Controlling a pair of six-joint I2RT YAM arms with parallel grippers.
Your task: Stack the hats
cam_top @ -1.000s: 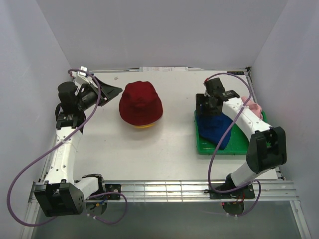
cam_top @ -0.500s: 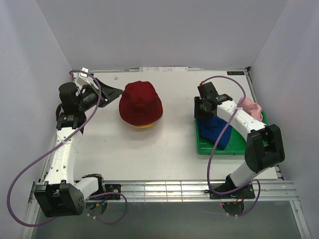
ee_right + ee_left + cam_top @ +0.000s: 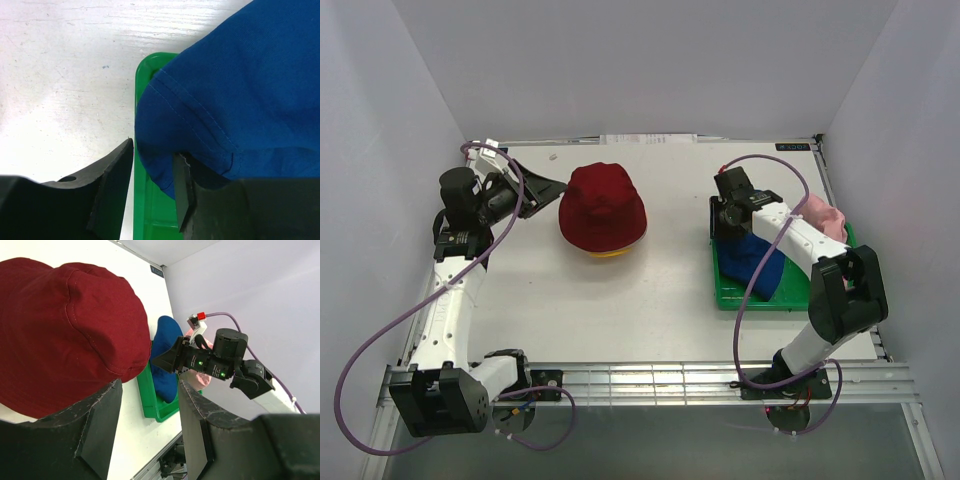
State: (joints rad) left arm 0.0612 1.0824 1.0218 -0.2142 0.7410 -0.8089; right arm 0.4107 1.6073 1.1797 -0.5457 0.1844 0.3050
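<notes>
Top view, 12 = far edge. Dark red hat (image 3: 603,203) sits at approx 11 o'clock of the table (image 3: 620,320) centre, crown up. It's stacked on a yellow hat (image 3: 610,253), and only a sliver of yellow brim pokes out at the red one's 6 o'clock.

L gripper (image 3: 150,390) hangs just off the red hat's 9 o'clock. Jaws are apart w/ nothing between them, and there's no contact w/ the fabric. The L wrist cam looks straight past both fingers onto the red crown.

Over at 3 o'clock is the green tray (image 3: 795,300), w/ the blue hat (image 3: 745,258) slumped in its left half and crumpled. Pink hat (image 3: 827,218) is at the blue one's 2 o'clock, on the tray's far-right side, partly behind the R arm.

R gripper (image 3: 152,155) is down at the blue hat's 11 o'clock edge. The R wrist cam shows the blue brim hanging between the two fingers, one each side, w/ fabric nearly filling the gap. Can't tell whether it's actually pinched tight or just straddled. Tray rim shows right below the brim.
</notes>
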